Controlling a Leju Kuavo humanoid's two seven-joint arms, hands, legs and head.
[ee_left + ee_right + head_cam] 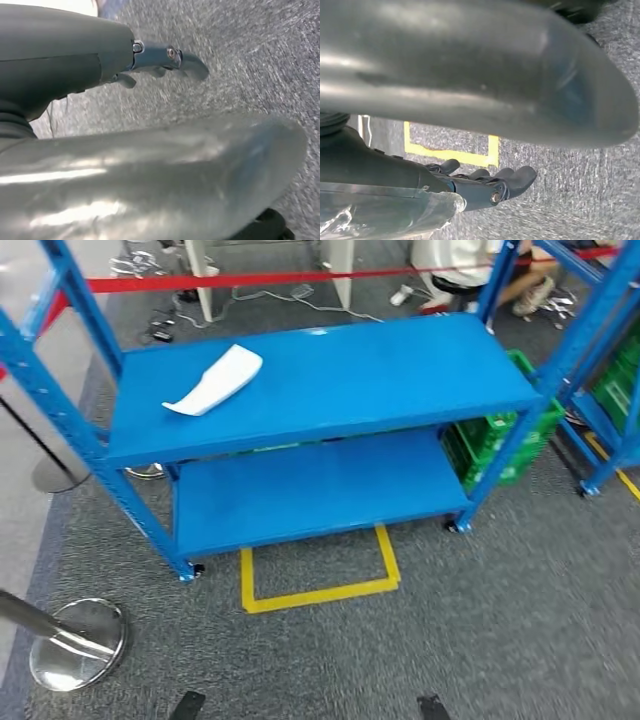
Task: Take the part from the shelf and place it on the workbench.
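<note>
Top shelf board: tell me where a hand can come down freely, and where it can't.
The top shelf board is bare from the white part to the right-hand upright. The white part takes up the left end. The lower board is bare too, but sits close under the top board. Green crates crowd the right end.

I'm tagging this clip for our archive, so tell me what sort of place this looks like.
Probably a workshop or warehouse test area. A blue steel shelf rack stands on grey carpet with a white part on its top shelf, green crates sit behind it, and a yellow floor marking and red barrier tape mark off the space.
</note>
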